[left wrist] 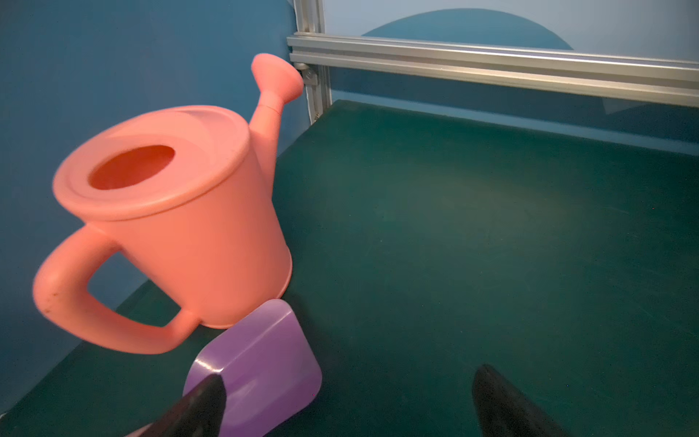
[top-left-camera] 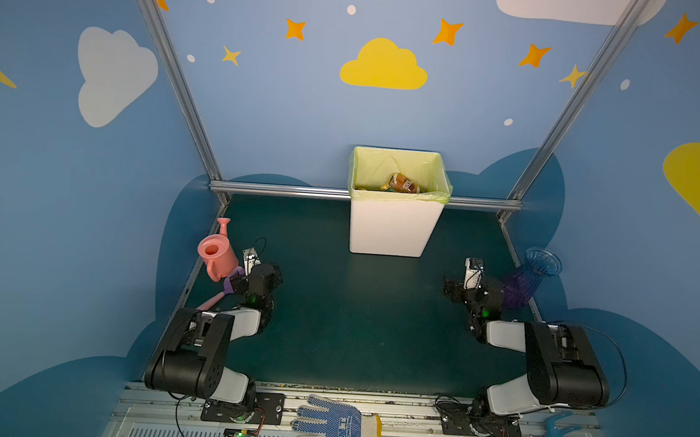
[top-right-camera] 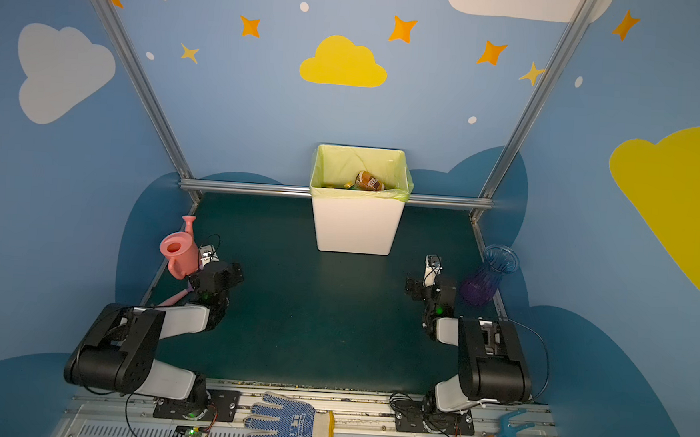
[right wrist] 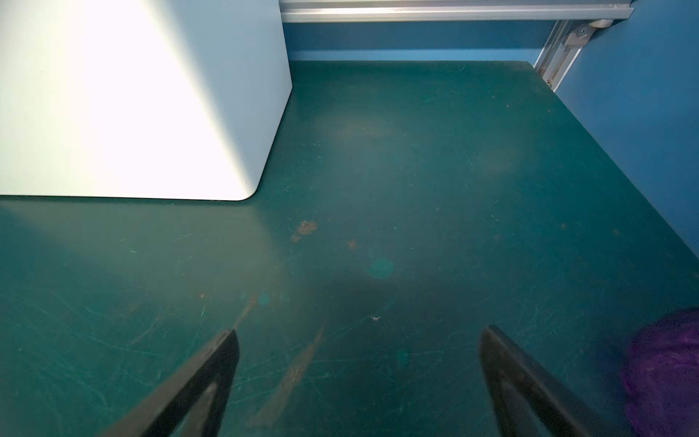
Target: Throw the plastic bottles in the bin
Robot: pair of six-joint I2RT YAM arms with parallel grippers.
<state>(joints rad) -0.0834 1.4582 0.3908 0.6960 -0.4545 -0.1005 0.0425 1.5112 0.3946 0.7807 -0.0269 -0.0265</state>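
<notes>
In the bin [top-left-camera: 389, 230], bottle [top-left-camera: 403, 183], far from left tool [left wrist: 350, 374], right tool [right wrist: 359, 331]

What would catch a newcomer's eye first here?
The white bin with its yellow-green liner stands at the back middle of the green table, a brown-labelled bottle lying inside. A pink watering can sits at the table's left edge and a purple vase at its right.

Scuffed matt mat [right wrist: 416, 189], glossy bin [right wrist: 132, 113]

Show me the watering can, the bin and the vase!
watering can [left wrist: 181, 234]: left wrist view, its body.
bin [top-left-camera: 389, 230]: a top view, front wall.
vase [top-left-camera: 525, 284]: a top view, its belly.
</notes>
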